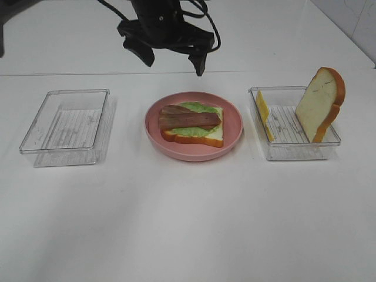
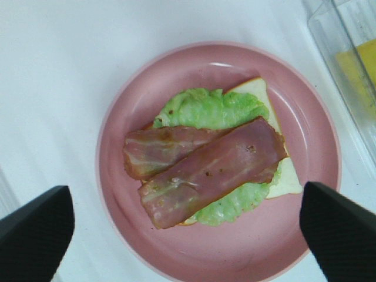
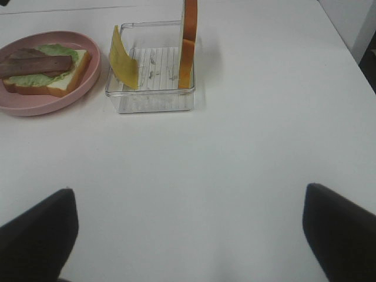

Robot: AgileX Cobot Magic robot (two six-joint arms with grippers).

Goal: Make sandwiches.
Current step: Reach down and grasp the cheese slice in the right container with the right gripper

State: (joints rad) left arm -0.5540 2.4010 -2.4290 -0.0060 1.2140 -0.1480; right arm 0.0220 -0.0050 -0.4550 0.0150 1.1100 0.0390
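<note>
The partly built sandwich point(image 1: 191, 124) lies on the pink plate point(image 1: 194, 154): a white bread slice point(image 2: 258, 91), a green lettuce leaf point(image 2: 205, 108) and two brown bacon strips point(image 2: 211, 170) on top. My left gripper point(image 1: 173, 63) hangs open above and behind the plate, holding nothing; the left wrist view shows its fingertips point(image 2: 41, 226) spread wide over the sandwich. A second bread slice point(image 1: 320, 103) leans upright in the right tray point(image 1: 294, 150), with a yellow cheese slice point(image 1: 262, 111) against the tray's left wall. My right gripper point(image 3: 188, 217) is open over bare table, well short of that tray.
An empty clear tray point(image 1: 67, 120) sits left of the plate. The white table's far edge runs behind the trays. In the right wrist view the plate point(image 3: 35, 106) lies beside the tray point(image 3: 155, 100) that holds cheese point(image 3: 124, 59) and bread point(image 3: 188, 44).
</note>
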